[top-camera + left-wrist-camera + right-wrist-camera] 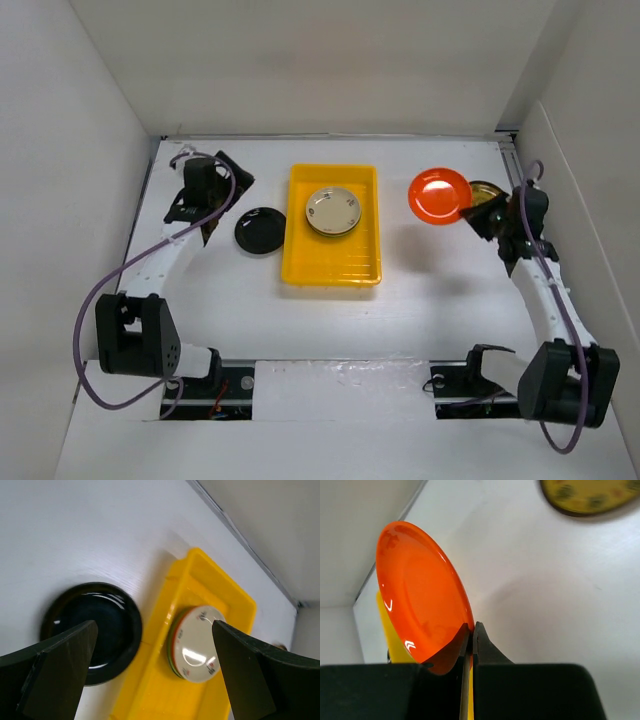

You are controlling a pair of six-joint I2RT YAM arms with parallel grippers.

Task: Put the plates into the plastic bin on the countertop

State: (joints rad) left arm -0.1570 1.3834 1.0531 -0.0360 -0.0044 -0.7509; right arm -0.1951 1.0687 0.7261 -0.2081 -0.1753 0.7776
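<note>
Glossy round orange plate (420, 592) in right pincer (471, 629)

orange plate (420, 595): smooth, high gloss, sharp highlights; plastic or glazed, can't tell which. black plate (95, 630): very glossy, mirror-like reflections in the well. beige plate (197, 650): glossy, bright hotspot in the centre. gold-patterned plate (587, 497): smooth, duller sheen. plastic bin (200, 580): yellow moulded plastic, semi-gloss, ribbed floor. countertop (75, 530): white, satin, faint fine grain with a soft sheen. walls (300, 60): matt white. left gripper (153, 630) and right gripper (471, 630): fingers look like matt black plastic, slightly rough at the edges.
</note>
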